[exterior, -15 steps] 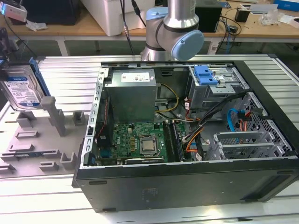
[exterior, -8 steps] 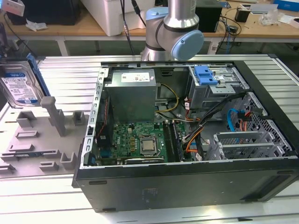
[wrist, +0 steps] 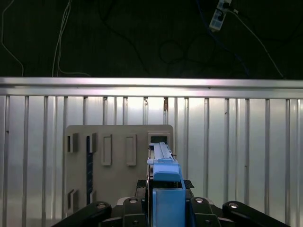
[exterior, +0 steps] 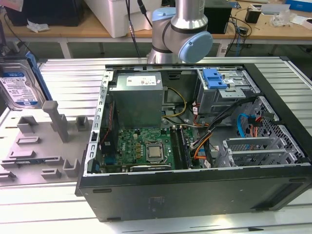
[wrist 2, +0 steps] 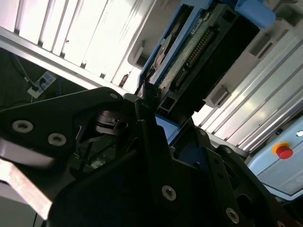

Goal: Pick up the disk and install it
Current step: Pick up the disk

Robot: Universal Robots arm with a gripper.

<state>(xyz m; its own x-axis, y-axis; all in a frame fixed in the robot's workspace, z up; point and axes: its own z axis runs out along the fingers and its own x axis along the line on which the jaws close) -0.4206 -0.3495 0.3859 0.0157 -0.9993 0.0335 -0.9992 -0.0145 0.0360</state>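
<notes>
Exterior view: the ribbed metal table (exterior: pixel 63 78) was seen carrying an open black computer case (exterior: pixel 195 195), laid on its side with the board and cables exposed. Behind the case, the arm (exterior: pixel 183 29) was seen as an upright silver link and a joint with a pale blue cap, the rest being cut off by the picture's upper edge. To the exterior view's left of the case, a grey fixture plate (exterior: pixel 44 146) with raised holders was laid flat on the table. The disk (exterior: pixel 19 87) was found at the exterior view's left edge, stood upright on its edge over the far end of the plate, well apart from the case, with its label turned to the camera and its blue frame showing along one side.

In the first wrist view, the gripper (wrist: pixel 166 189) was pointed down at the plate, and its fingers (wrist: pixel 142 187) were pressed against both sides of the disk, which was seen edge-on between them. The disk's far end was lined up with a slot (wrist: pixel 160 136) in the plate; whether it touched the slot could not be told. In the second wrist view, the disk's connector end (wrist 2: pixel 199 52) was seen past the black gripper body.
</notes>
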